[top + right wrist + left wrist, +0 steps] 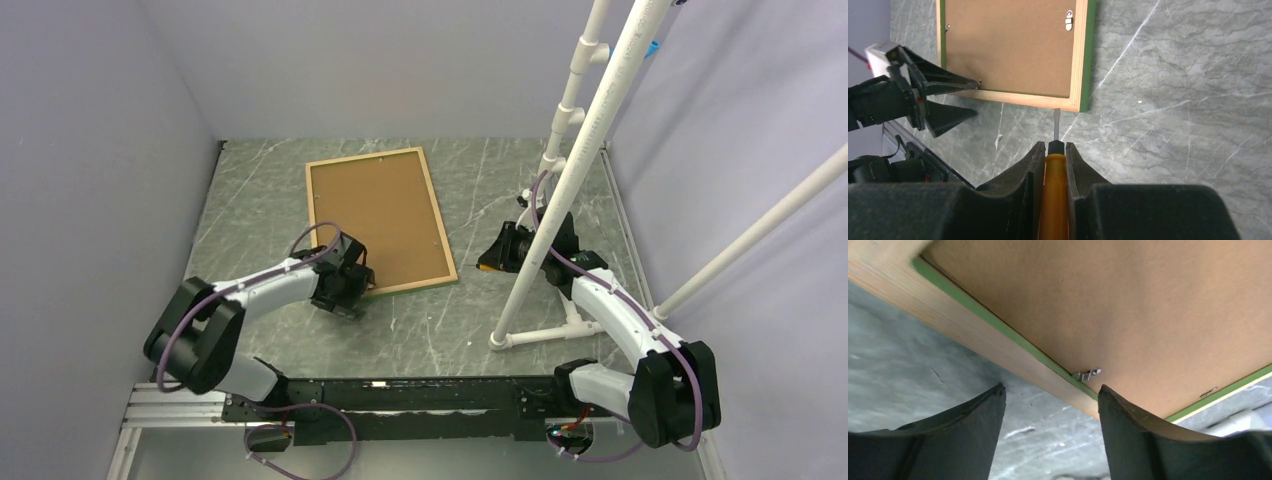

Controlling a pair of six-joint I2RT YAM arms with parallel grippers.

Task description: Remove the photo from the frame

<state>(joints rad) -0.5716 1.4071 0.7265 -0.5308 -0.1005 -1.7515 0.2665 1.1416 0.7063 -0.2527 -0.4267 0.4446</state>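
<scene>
While the frame [1079,55] lies face down on the grey, white-veined table [260,200], only its back shows. This is a thin rectangle with a light wood rim, a narrow green edge outside it, and a flat matte brown backing board [375,215] filling the opening. In the top view its long sides run roughly from 11 to 5 o'clock, and it sits toward 12 o'clock from the arm bases. The photo is hidden under the board.

Left gripper [1050,390]: at the frame's 7 o'clock corner, jaws standing well apart, nothing clamped. In its wrist view the two black, curved fingers [973,430] flank the wood rim. A small bent metal tab [1088,374] sits on the board's edge just above the gap. From the right wrist view, one finger reaches over the near rim and the other sits off the frame.

Right gripper [1053,147]: at about 4 o'clock from the frame, closed tight on a screwdriver [1053,200] with a smooth orange handle. The slim steel blade points at the 5 o'clock corner, tip just beside the wood rim. Contact cannot be told.

A small metal hanger plate [1068,19] is fixed to the board near the rim. A white pipe stand [575,170] rises at 3 o'clock.
</scene>
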